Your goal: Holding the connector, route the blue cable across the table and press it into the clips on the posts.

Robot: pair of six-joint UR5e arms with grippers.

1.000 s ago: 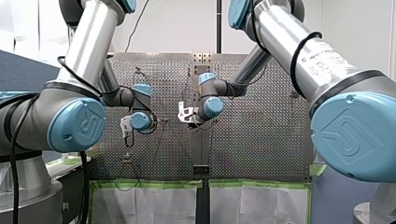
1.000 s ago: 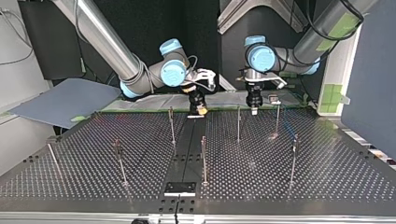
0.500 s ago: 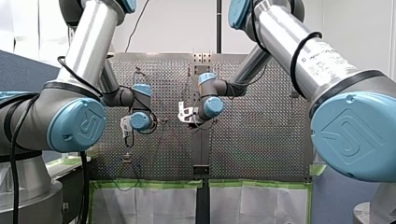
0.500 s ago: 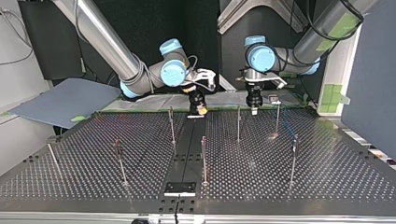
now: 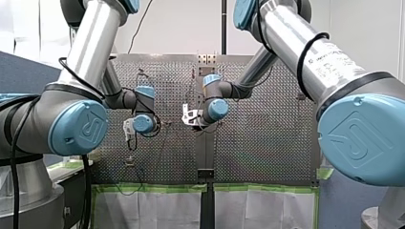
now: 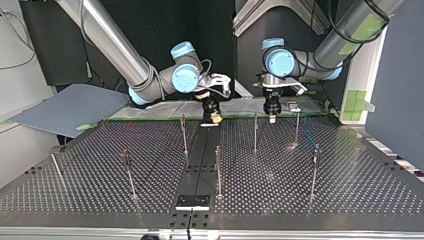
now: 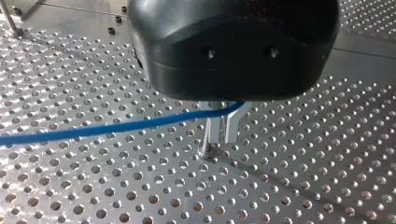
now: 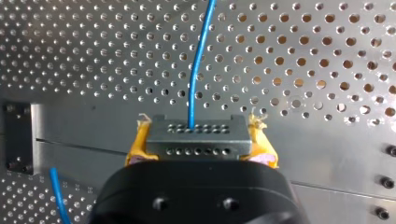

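Right wrist view tells it: my right gripper (image 8: pixel 199 140) has its yellow pads clenched on the grey perforated metal connector (image 8: pixel 196 133), one thin blue cable (image 8: pixel 198 60) running ahead over the perforated metal tabletop (image 8: pixel 327 140). Left wrist view: the cable reaches my left gripper (image 7: pixel 223 128) low over the tabletop, but grasped or released I cannot tell. The top view gives the thin metal posts (image 6: pixel 218 170), seven counted.
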